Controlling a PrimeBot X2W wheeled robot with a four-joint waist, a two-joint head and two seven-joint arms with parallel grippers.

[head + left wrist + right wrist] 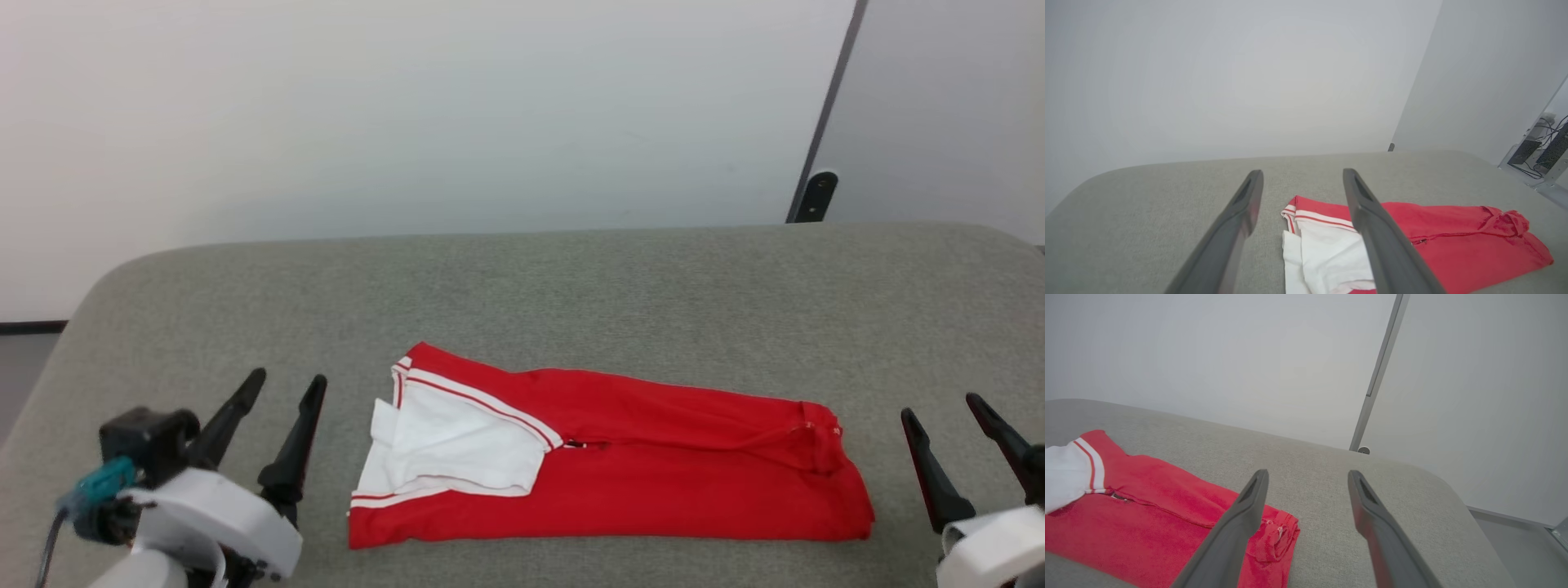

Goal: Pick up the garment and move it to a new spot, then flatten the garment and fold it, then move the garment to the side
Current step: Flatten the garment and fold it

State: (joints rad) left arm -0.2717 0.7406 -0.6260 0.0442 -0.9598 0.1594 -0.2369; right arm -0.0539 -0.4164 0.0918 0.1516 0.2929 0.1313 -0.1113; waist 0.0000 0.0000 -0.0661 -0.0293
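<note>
Folded red white-sleeved jersey shirt (653,457): long axis left-right on grey fabric surface (571,286), between left claw (287,377) and right claw (939,406); both open, empty.

Head camera looks down on table (571,278); wrist cameras low, flanking, facing wall (408,106); all share garment (653,474).

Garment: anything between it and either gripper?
Nothing visible. The garment lies folded on the grey surface, with only bare surface between its white-sleeved end and the open left gripper, and between its red end and the open right gripper. Neither gripper touches it.
</note>
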